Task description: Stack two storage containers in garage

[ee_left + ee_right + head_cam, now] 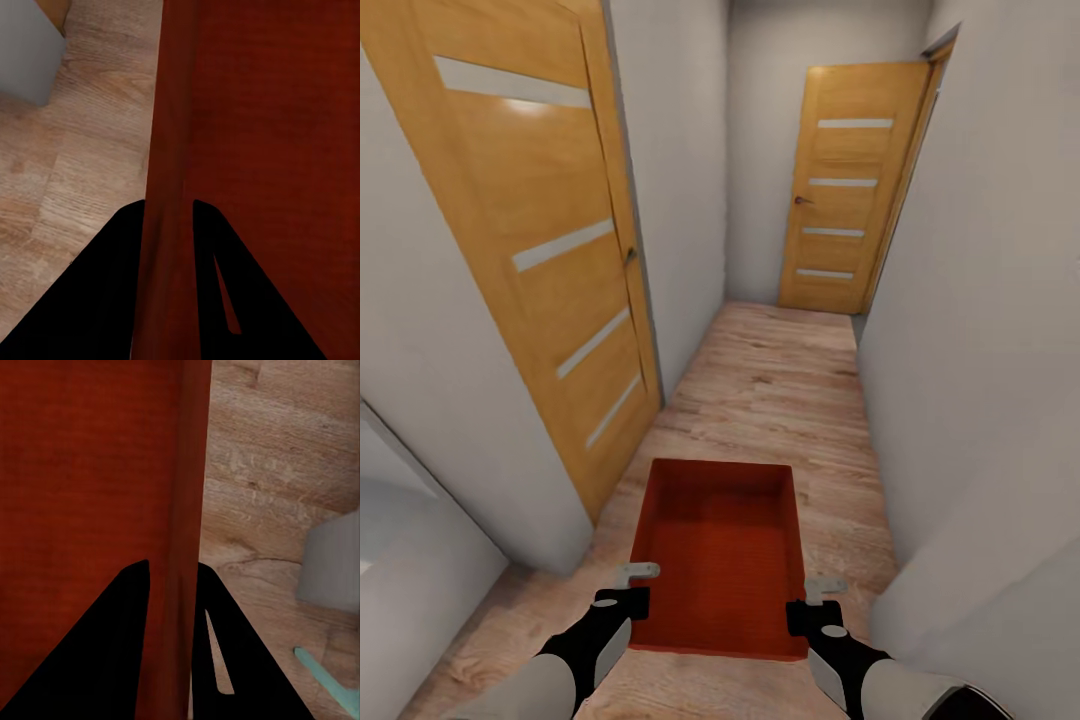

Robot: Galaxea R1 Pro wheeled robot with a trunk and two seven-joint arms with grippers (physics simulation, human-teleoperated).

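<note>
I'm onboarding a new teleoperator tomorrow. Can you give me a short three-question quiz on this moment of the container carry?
1. True or false: the red-orange container is held by both arms, the left claw clamped on one side wall and the right claw on the opposite wall.
2. Multiple choice: what is inside the container? A) a second bin B) nothing visible C) a tool
3. Fill in: the robot is in a narrow corridor with a light ___ plank floor and an open door at the far end.

Key: 1 true; 2 B; 3 wood.
</note>
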